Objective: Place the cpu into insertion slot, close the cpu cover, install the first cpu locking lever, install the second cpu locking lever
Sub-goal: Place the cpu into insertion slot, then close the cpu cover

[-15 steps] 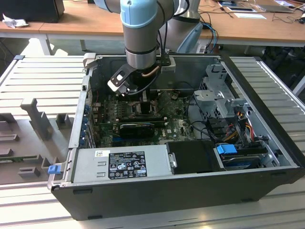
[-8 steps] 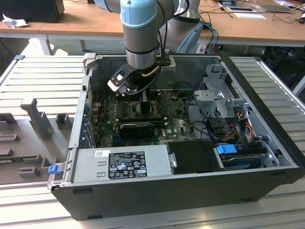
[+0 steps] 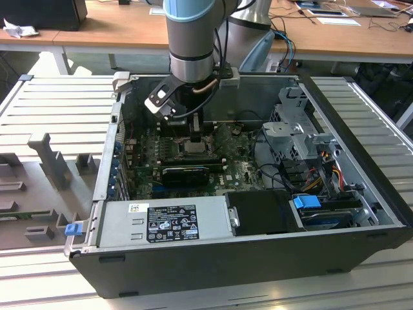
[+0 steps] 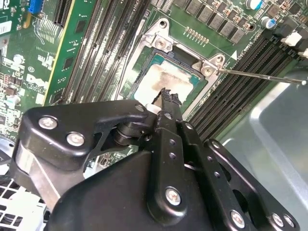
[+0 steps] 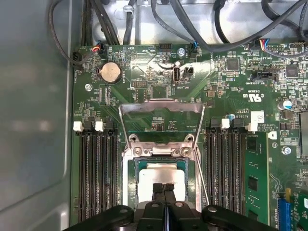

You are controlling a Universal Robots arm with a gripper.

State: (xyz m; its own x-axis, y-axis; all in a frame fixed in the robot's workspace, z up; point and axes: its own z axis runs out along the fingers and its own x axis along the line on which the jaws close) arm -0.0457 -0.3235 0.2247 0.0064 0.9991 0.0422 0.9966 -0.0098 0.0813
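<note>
The cpu [image 5: 163, 174], a grey square chip with smeared paste on top, lies flat in the insertion slot [image 5: 129, 178] on the green motherboard. My gripper [image 5: 164, 187] is shut, its black fingertips together right over the near edge of the cpu [image 4: 156, 82] and nothing visibly between them. In the second wrist view the gripper [image 4: 167, 96] covers part of the chip. The cpu cover [image 5: 161, 105] stands raised at the slot's far side, with the board showing through its opening. A thin locking lever [image 5: 201, 173] sticks up beside the slot. In the exterior view the gripper [image 3: 196, 132] hangs over the slot [image 3: 193, 147].
Memory slots [image 5: 96, 178] run along both sides of the socket. Cables [image 5: 159, 24] hang along the case's back wall. A drive cage [image 3: 300, 129], a power supply [image 3: 164, 223] and the case walls [image 3: 106, 161] hem the board in. A coin battery [image 5: 109, 72] sits on the board.
</note>
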